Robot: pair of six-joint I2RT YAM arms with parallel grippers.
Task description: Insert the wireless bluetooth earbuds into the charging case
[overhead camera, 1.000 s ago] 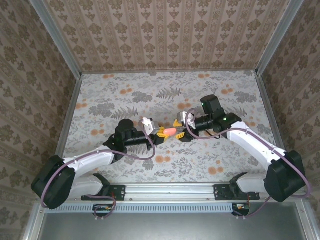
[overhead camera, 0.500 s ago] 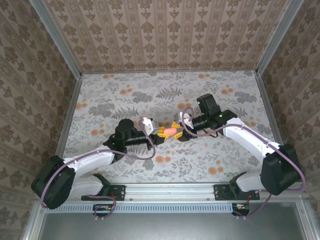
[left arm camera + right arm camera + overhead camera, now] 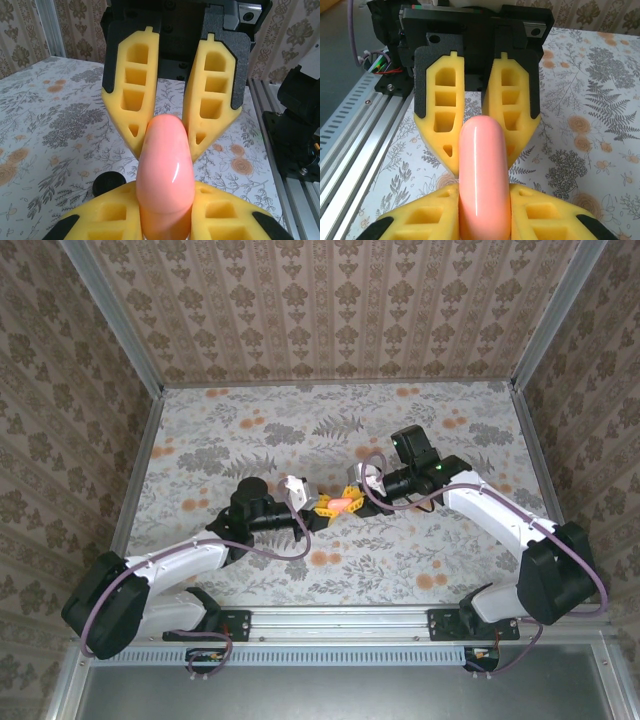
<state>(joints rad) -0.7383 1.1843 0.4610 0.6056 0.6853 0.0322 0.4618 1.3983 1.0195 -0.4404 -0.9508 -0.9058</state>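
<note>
The left arm (image 3: 170, 565) and right arm (image 3: 497, 517) have white shells, bulky black joints and looping purple cables (image 3: 285, 552). The largest black housings sit at 8 and 4 o'clock. Their fingers (image 3: 132, 95) are yellow tapered blocks with rectangular pockets, backed by black plates with dark screws.

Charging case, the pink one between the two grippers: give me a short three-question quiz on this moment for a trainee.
1. True or false: the charging case lies flat on the table.
2. The left gripper and the right gripper meet at the case. Which of them grips it? A) left alone B) right alone C) both
3. Fill in: in the left wrist view, a round ___ disc sits on the table.
Key: 1 false, it is held in the air; 2 C; 3 black.
</note>
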